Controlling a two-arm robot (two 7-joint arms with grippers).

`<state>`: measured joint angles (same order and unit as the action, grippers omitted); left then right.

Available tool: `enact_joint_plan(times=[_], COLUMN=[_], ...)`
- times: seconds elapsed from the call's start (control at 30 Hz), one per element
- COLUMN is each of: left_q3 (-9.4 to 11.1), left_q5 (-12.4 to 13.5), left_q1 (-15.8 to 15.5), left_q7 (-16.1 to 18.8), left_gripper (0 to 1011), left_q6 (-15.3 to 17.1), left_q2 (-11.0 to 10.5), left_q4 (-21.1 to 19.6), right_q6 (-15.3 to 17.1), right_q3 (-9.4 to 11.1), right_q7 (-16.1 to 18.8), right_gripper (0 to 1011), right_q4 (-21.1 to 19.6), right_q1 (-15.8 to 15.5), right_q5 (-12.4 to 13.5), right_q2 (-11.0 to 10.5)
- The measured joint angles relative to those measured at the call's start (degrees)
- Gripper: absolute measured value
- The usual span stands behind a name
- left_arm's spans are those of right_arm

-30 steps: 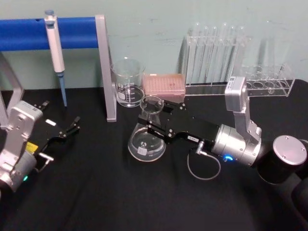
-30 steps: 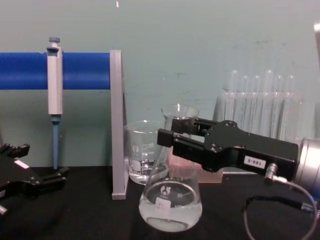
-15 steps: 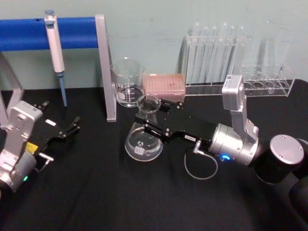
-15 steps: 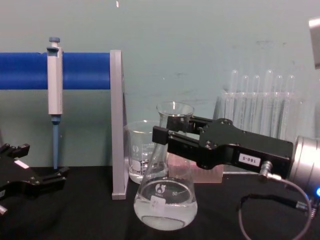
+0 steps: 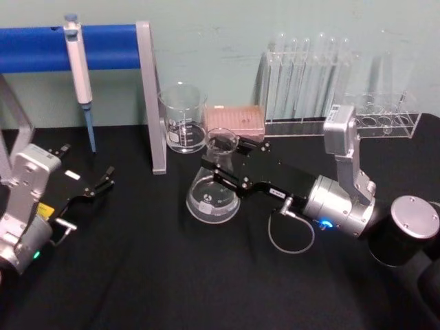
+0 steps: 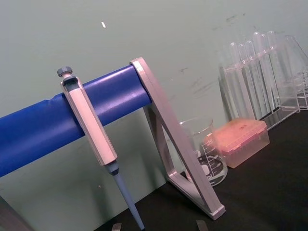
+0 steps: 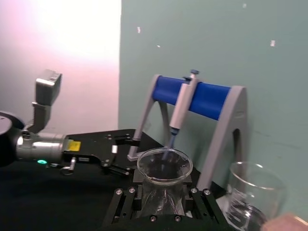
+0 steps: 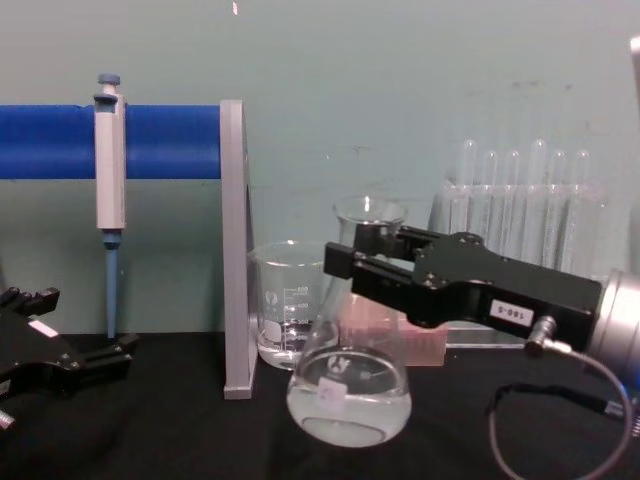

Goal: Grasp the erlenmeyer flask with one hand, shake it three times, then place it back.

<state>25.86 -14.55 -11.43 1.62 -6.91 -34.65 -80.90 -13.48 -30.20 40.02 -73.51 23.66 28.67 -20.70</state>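
Your right gripper (image 5: pixel 220 170) clenched the tilted erlenmeyer flask (image 5: pixel 212 201) by its neck while your left gripper (image 5: pixel 89 161) rested open, well apart.

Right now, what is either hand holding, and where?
The right hand grips the clear glass conical flask by its narrow neck; the left hand holds nothing.

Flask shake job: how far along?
Done: right gripper has jaws shut on the neck of the flask. In hand: flask held in front of the beaker, presumably mid-shake; count can't be told. Left: set it down, release. Left gripper sits parked at the left of the table.
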Motion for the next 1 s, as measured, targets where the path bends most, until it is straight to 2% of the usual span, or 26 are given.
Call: enact_joint_plan(times=[0.27, 0.4, 0.6, 1.0], left_q3=[0.0, 0.0, 0.0, 0.0], left_q5=[0.0, 0.0, 0.0, 0.0], left_q1=[0.0, 0.0, 0.0, 0.0], left_q7=[0.0, 0.0, 0.0, 0.0], left_gripper=[1001, 1001, 1001, 1001], left_q6=[0.0, 0.0, 0.0, 0.0], left_q2=[0.0, 0.0, 0.0, 0.0], left_q4=[0.0, 0.0, 0.0, 0.0], right_q6=[0.5, 1.0, 2.6, 4.6], right_q3=[1.6, 2.8, 6.4, 12.9], right_q7=[-3.1, -5.7, -12.9, -21.8], right_gripper=[456, 457, 456, 457], right_q4=[-1.7, -3.0, -6.8, -12.5], right_q1=[-1.6, -2.9, -6.4, -12.6], right_q5=[-1.0, -1.9, -4.4, -7.2], right_q2=[-0.5, -0.7, -1.7, -3.4])
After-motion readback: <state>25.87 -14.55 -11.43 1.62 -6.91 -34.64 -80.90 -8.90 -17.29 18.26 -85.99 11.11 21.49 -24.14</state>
